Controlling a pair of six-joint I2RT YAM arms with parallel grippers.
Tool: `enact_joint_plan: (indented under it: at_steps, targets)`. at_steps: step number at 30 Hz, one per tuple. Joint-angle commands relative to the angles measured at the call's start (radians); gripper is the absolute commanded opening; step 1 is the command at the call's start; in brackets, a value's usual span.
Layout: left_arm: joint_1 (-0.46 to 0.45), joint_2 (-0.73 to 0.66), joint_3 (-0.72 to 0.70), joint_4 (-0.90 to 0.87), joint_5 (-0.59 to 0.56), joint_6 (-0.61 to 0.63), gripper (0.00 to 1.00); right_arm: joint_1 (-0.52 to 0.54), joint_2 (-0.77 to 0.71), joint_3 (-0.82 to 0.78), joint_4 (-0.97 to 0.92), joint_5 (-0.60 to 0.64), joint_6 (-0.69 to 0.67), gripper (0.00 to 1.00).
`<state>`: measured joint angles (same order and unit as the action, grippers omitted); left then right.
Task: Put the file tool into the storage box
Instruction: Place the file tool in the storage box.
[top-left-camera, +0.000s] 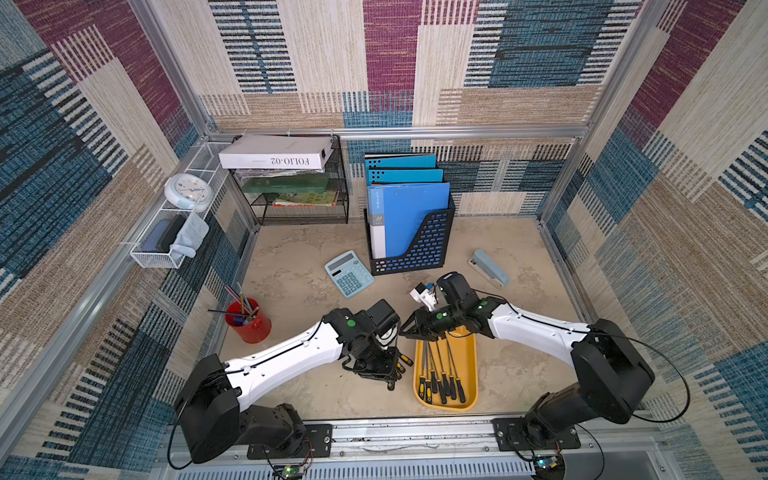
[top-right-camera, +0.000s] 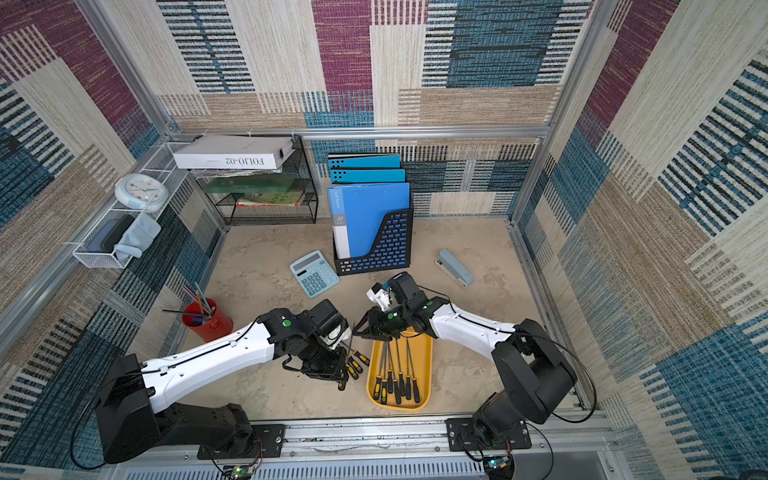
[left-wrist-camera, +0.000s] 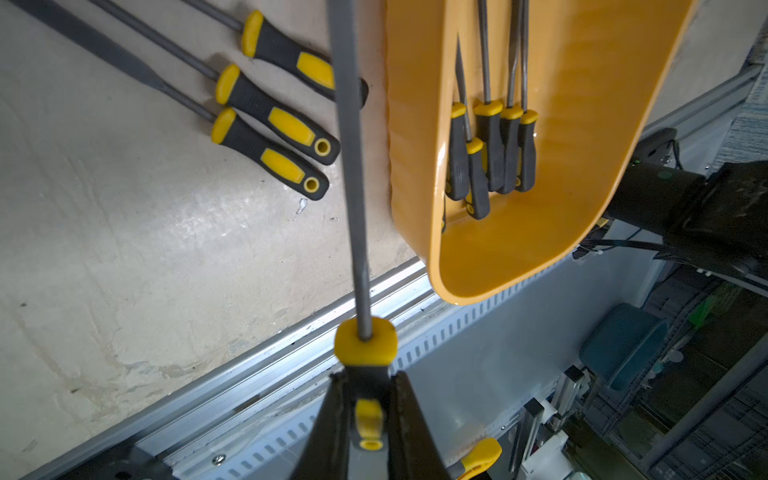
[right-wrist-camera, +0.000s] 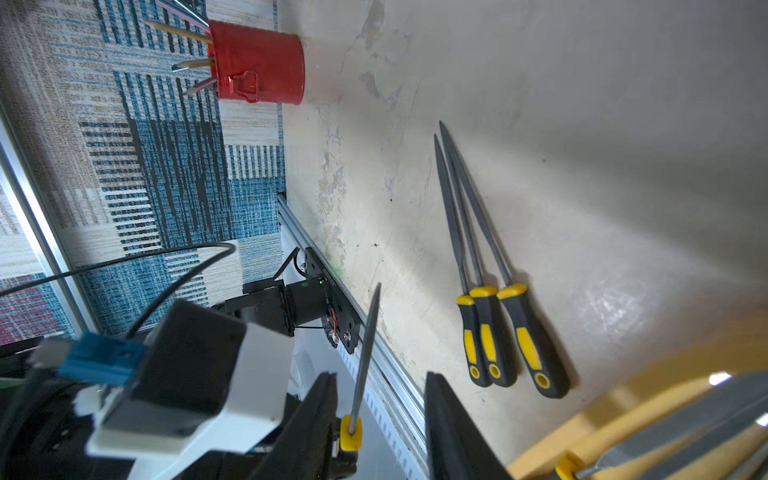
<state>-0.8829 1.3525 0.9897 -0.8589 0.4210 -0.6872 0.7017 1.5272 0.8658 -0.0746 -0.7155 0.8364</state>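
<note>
The left gripper (left-wrist-camera: 368, 386) is clamped tight on the handle of the file tool (left-wrist-camera: 348, 166), holding it off the table just beside the storage box (left-wrist-camera: 511, 270). The right gripper (right-wrist-camera: 379, 376) hangs close, jaws spread, gripping nothing. Seven files (top-left-camera: 442, 380) lie in the box, and three loose files (right-wrist-camera: 494, 332) lie beside it.

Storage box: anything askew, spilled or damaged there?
Nothing looks spilled or damaged. In the storage box, one file lies offset, its blade crossing a neighbour's handle. Three loose files lie on the table beside the box.

File tool (left-wrist-camera: 353, 187) in tight jaws beside storage box (left-wrist-camera: 582, 124)
</note>
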Motion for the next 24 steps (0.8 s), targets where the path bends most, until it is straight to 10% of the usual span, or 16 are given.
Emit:
enact_joint_plan:
  at_steps: [1,8,10,16,24]
  targets:
    - [-0.001,-0.004,0.005,0.013,0.034,0.027,0.04,0.013,0.013,0.001,0.033,0.026,0.032,0.39]
    - [-0.002,-0.019,-0.012,0.030,0.049,0.030,0.04,0.030,0.064,0.046,0.013,0.039,0.035,0.17]
    - [-0.001,-0.027,-0.015,0.031,0.034,0.024,0.17,0.030,0.070,0.058,-0.022,0.038,0.027,0.01]
    - [0.002,-0.052,-0.013,0.022,-0.020,-0.017,0.84,-0.040,-0.028,0.056,-0.249,0.082,-0.042,0.00]
    - [0.009,-0.056,-0.037,0.031,-0.055,-0.058,0.89,-0.208,-0.191,0.008,-0.586,0.226,-0.228,0.00]
